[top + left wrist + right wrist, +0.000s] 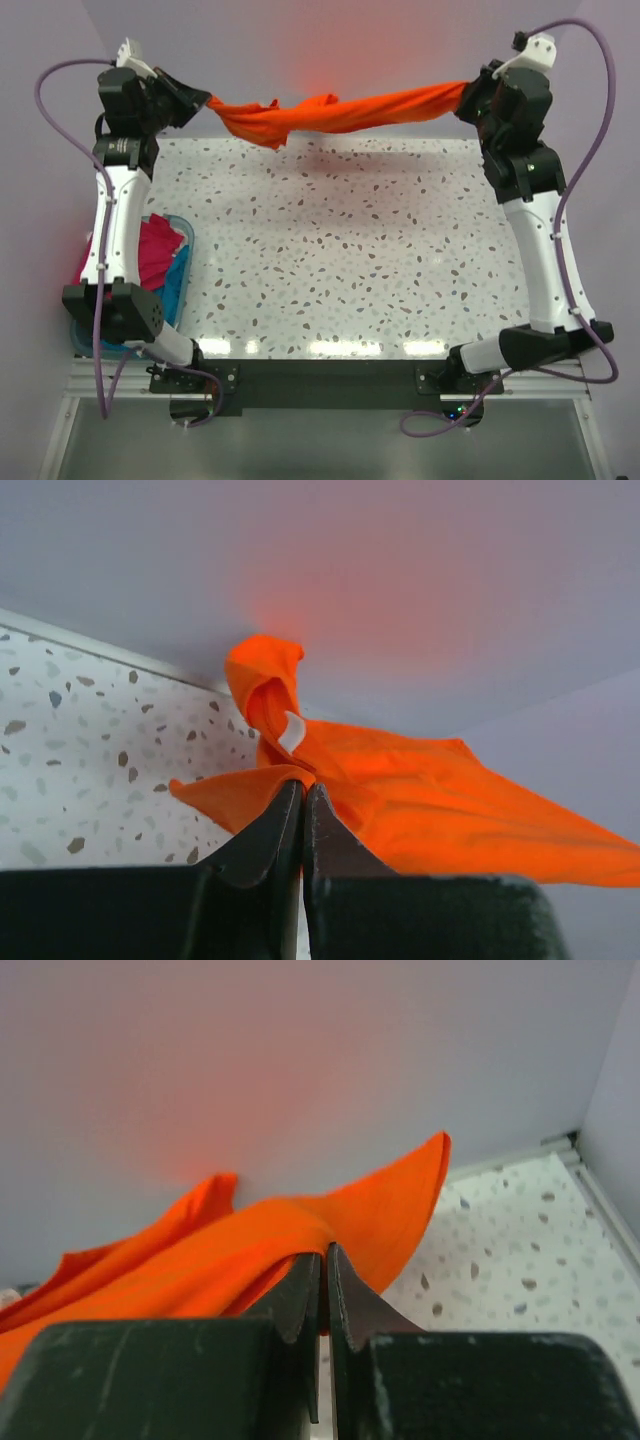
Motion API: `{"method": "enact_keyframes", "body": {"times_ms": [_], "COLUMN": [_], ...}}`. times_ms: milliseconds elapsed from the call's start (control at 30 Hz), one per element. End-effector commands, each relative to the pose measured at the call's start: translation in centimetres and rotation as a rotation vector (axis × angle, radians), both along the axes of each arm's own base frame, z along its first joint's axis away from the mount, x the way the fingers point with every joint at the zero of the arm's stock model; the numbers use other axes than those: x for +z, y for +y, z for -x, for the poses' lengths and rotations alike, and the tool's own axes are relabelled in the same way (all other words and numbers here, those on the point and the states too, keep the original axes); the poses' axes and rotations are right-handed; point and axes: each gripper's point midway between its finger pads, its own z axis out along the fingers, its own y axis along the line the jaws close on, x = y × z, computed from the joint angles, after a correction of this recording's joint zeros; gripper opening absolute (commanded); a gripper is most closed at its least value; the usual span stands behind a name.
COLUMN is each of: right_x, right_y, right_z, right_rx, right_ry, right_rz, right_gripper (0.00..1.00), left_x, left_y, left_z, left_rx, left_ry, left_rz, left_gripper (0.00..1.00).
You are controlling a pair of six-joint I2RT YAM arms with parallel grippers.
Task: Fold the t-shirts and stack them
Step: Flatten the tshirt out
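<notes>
Left pincer (303, 786) and right pincer (325, 1251) tight on orange t-shirt (330, 113), wall (330, 40) close behind

No legible text, numbers or brand marks in any view. Small white tag (291, 732) on the bunched cloth of the orange t-shirt (450, 810), seen from the left wrist; too small to make out any print.

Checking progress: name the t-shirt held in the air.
The vivid orange cloth t-shirt, stretched between the left gripper and right gripper; the magenta-pink shirt and teal cloth lie in the pale blue plastic tub.
</notes>
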Motion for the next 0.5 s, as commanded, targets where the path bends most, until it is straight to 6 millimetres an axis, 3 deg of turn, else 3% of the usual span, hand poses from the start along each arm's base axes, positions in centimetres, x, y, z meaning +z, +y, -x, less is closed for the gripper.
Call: {"method": "enact_keyframes", "body": {"times_ms": [0, 33, 67, 100, 167, 200, 233, 267, 300, 333, 367, 400, 433, 467], "right_x": [-10.1, -12.3, -13.6, -18.8, -22.7, -26.0, -27.6, -28.9, -31.4, -32.5, -33.4, -34.2, -34.6, -34.9], "right_y": [0.3, 0.1, -0.2, -0.4, -0.9, -1.1, -1.2, -1.1, -0.8, -0.4, -0.1, 0.1, 0.1, 0.1], "right_z": [0.2, 0.7, 2.0, 2.8, 3.5, 3.8, 3.9, 3.7, 3.0, 2.8, 2.4, 1.7, 1.5, 1.5], "right_rx": [0.007, 0.001, -0.007, -0.017, -0.032, -0.036, -0.033, -0.03, -0.023, -0.002, 0.01, 0.015, 0.019, 0.02], "right_ry": [0.197, 0.238, 0.255, 0.362, 0.425, 0.503, 0.552, 0.586, 0.651, 0.693, 0.719, 0.742, 0.763, 0.78], "right_rz": [-0.038, -0.044, -0.063, -0.054, -0.073, -0.067, -0.071, -0.069, -0.062, -0.069, -0.063, -0.062, -0.057, -0.049], "right_gripper": [0.0, 0.0, 0.0, 0.0, 0.0, 0.0, 0.0, 0.0, 0.0, 0.0, 0.0, 0.02, 0.09, 0.23], "left_x": [-5.0, -5.2, -7.0, -11.7, -14.5, -18.7, -19.7, -22.0, -24.5, -26.6, -27.4, -27.3, -28.1, -27.5], "left_y": [-0.2, 0.0, 0.2, 0.3, -0.3, -0.3, -0.8, -1.0, -1.2, -1.4, -1.7, -1.8, -1.7, -1.7], "left_z": [2.9, 4.3, 5.0, 5.9, 7.1, 8.0, 8.0, 8.0, 8.4, 8.0, 7.9, 7.4, 7.5, 7.3], "left_rx": [0.012, 0.03, 0.043, 0.054, 0.033, 0.033, 0.016, 0.009, 0.002, -0.01, -0.024, -0.036, -0.039, -0.035], "left_ry": [0.066, 0.06, 0.092, 0.188, 0.216, 0.3, 0.296, 0.339, 0.389, 0.432, 0.449, 0.443, 0.472, 0.467], "left_rz": [0.015, 0.013, 0.012, 0.015, 0.034, 0.045, 0.062, 0.074, 0.086, 0.087, 0.077, 0.063, 0.025, 0.002], "left_gripper": [0.0, 0.0, 0.0, 0.0, 0.0, 0.02, 0.06, 0.12, 0.28, 0.31, 0.35, 0.46, 0.52, 0.62]}}
